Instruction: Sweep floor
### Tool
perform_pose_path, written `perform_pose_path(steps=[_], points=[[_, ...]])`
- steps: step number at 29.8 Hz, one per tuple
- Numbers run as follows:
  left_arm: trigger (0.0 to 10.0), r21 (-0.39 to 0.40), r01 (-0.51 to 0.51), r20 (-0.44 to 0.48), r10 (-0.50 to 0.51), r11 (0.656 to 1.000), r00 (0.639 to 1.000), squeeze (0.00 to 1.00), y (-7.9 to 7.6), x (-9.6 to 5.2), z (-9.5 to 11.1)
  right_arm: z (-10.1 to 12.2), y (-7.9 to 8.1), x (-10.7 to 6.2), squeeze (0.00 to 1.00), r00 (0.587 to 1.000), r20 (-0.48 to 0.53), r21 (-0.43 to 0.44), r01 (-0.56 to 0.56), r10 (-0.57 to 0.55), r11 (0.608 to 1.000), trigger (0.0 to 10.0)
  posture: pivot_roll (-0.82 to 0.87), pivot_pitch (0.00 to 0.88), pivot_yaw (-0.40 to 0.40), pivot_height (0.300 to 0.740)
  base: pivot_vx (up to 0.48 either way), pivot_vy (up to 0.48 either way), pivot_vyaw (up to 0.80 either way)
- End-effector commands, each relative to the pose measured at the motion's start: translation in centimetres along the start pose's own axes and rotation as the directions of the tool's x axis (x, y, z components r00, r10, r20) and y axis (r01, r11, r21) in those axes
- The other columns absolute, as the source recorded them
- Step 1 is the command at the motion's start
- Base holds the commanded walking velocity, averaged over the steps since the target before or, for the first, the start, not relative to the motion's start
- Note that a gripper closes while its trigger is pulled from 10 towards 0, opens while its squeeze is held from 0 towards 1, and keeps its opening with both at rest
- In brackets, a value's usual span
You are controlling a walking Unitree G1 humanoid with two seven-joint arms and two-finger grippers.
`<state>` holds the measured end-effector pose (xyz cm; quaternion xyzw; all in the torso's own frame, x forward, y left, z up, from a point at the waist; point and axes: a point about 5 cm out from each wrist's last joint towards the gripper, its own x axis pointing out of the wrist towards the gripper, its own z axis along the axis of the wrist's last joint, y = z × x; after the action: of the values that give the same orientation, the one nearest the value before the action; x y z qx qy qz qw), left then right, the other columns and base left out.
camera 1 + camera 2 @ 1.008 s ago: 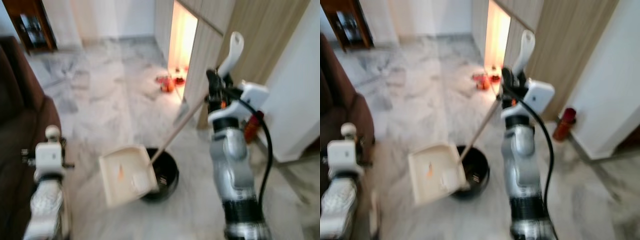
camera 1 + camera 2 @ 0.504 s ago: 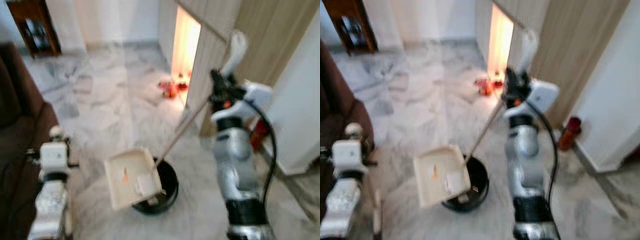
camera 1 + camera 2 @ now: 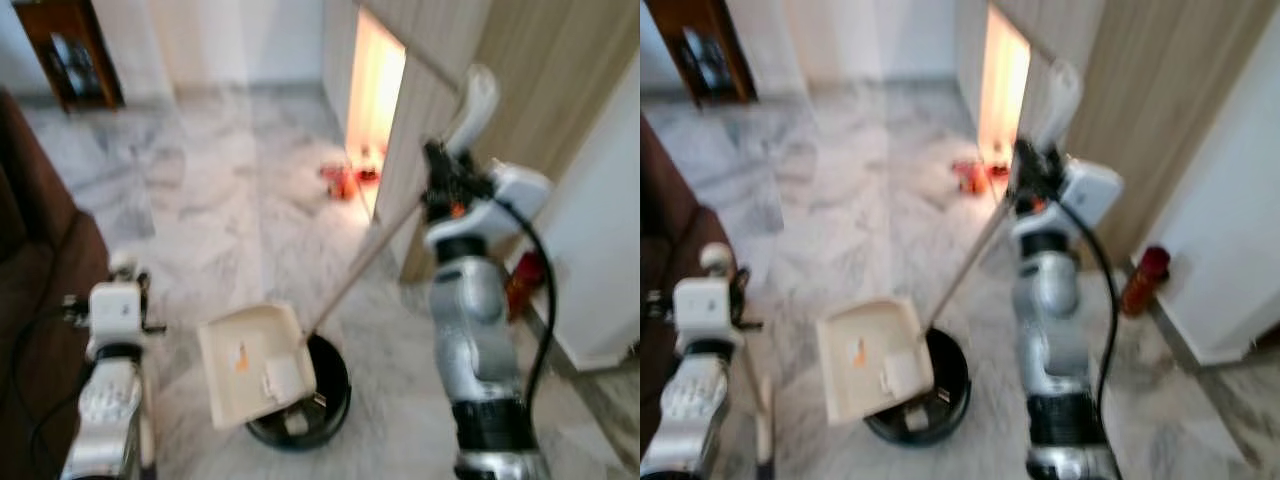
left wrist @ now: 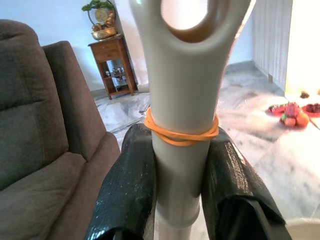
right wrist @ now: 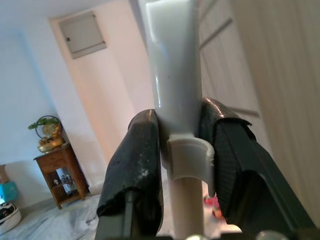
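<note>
Right pincer clamps the cream long-handled dustpan, tipped over the round black bin, left pincer grips a white broom handle; litter still lies in the dustpan.

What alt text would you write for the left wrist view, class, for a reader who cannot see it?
The left gripper is shut on a pale grey handle with an orange rubber band around it. A brown sofa stands beside it, with a wooden cabinet and marble floor behind.
</note>
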<state>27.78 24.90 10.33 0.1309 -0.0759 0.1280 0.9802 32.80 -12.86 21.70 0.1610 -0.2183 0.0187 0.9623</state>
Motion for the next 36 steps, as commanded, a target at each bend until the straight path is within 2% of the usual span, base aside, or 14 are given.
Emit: perform_pose_path(steps=[1, 7, 17, 23, 28, 30, 34, 36], points=[[10.0, 0.013, -0.012, 0.041, 0.011, 1.000, 0.999, 0.00, 0.6, 0.4, 0.7, 1.2, 1.3, 0.4, 0.00, 0.997, 0.061, 0.019, -0.039, 0.037, 0.999, 10.0, 0.14, 0.000, -0.030, 0.740, 0.307, 0.000, 0.00], [10.0, 0.013, -0.014, 0.044, 0.013, 1.000, 0.999, 0.00, 0.5, 0.3, 0.8, 1.1, 1.5, 0.3, 0.00, 0.997, 0.058, 0.024, -0.045, 0.044, 0.999, 10.0, 0.15, 0.000, -0.033, 0.740, 0.306, 0.000, 0.00], [10.0, 0.001, 0.003, 0.055, -0.003, 1.000, 0.999, 0.00, 0.0, 0.1, 0.9, 1.1, 2.2, 0.2, 0.00, 0.996, 0.065, 0.033, -0.069, 0.067, 0.997, 10.0, 0.14, 0.000, -0.034, 0.740, 0.000, 0.000, 0.00], [10.0, -0.001, 0.003, 0.058, -0.003, 1.000, 0.998, 0.00, -0.1, 0.1, 1.0, 1.3, 3.4, -0.2, 0.00, 0.989, 0.094, 0.057, -0.116, 0.111, 0.992, 10.0, 0.14, 0.000, -0.032, 0.740, 0.000, 0.000, 0.00], [10.0, -0.005, 0.009, 0.060, -0.009, 1.000, 0.998, 0.00, -0.3, 0.1, 1.0, 1.6, 5.6, -0.8, 0.00, 0.970, 0.135, 0.032, -0.208, 0.202, 0.978, 10.0, 0.14, 0.000, -0.030, 0.740, 0.000, 0.000, 0.00], [10.0, -0.007, 0.012, 0.061, -0.011, 1.000, 0.998, 0.00, -0.4, 0.1, 1.0, 1.7, 6.4, -1.1, 0.00, 0.957, 0.156, -0.021, -0.244, 0.244, 0.970, 10.0, 0.14, 0.000, -0.030, 0.740, 0.000, 0.000, 0.00], [10.0, -0.005, 0.018, 0.065, -0.017, 1.000, 0.998, 0.00, -0.5, 0.2, 1.1, 1.9, 9.2, -2.5, 0.00, 0.911, 0.192, -0.056, -0.361, 0.365, 0.931, 10.0, 0.13, 0.000, -0.023, 0.740, 0.000, 0.000, 0.00], [10.0, 0.001, 0.027, 0.067, -0.027, 1.000, 0.997, 0.00, -0.7, 0.2, 1.1, 1.9, 10.2, -3.0, 0.00, 0.894, 0.201, -0.056, -0.397, 0.400, 0.916, 10.0, 0.13, 0.000, -0.022, 0.740, 0.000, 0.000, 0.00]])
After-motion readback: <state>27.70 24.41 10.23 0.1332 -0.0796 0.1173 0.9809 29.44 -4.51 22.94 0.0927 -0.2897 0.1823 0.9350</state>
